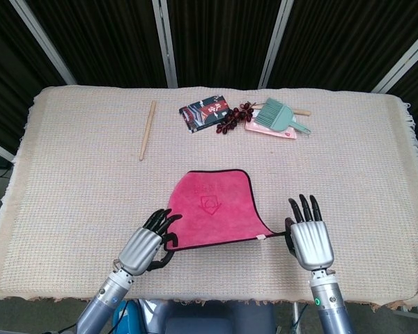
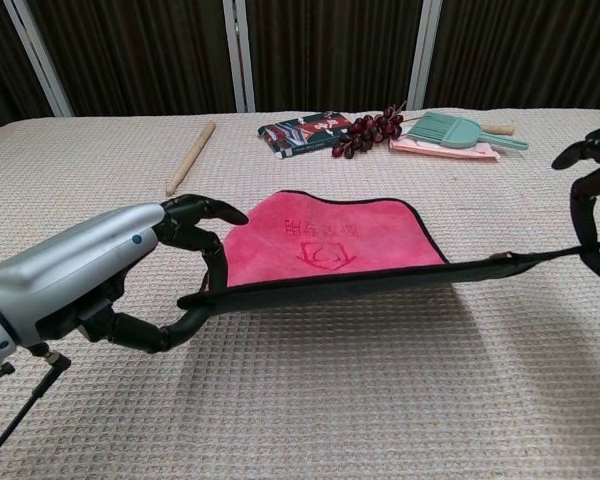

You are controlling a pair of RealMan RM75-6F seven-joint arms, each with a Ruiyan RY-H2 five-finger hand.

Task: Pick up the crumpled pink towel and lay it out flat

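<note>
Only the chest view shows the pink towel's [image 2: 325, 245] near edge lifted.

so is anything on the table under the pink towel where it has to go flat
Nothing visible. The pink towel hangs stretched between the left hand and right hand over bare table cover. The wooden stick, brush and other items lie far behind.

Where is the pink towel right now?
In the head view, the pink towel sits centre-front on the table, its near corners pinched by the left hand and right hand.
</note>
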